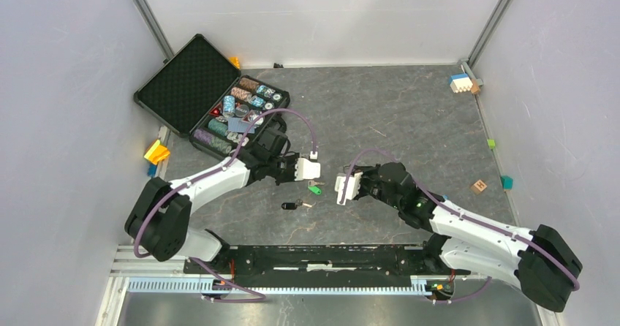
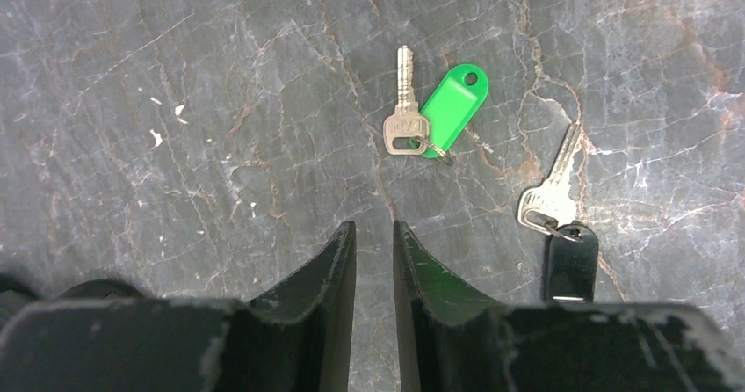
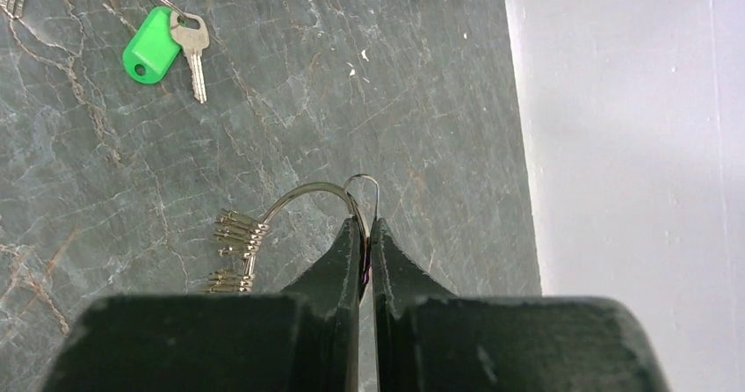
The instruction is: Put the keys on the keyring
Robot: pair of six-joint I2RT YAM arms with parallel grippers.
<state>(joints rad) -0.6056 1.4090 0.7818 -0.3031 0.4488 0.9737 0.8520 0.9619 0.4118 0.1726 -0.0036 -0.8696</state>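
Note:
The green-headed key (image 2: 452,111) lies flat on the grey table just ahead of my left gripper (image 2: 374,225), which is empty with its jaws a narrow gap apart. The black-headed key (image 2: 571,258) lies to its right, close to the finger. In the top view the green key (image 1: 315,188) lies between my two grippers and the black key (image 1: 290,206) nearer my base. My right gripper (image 3: 365,221) is shut on the thin silver wire of the keyring (image 3: 307,192), held above the table. Several small brassy clasps (image 3: 233,251) hang on the ring's left side. The green key (image 3: 149,45) shows far left there.
An open black case (image 1: 186,85) holding poker chips (image 1: 241,110) stands at the back left, behind my left arm. Small coloured blocks lie by the walls: yellow (image 1: 156,152), blue-white (image 1: 460,83), a wooden cube (image 1: 479,186), teal (image 1: 507,182). Grey walls enclose the table.

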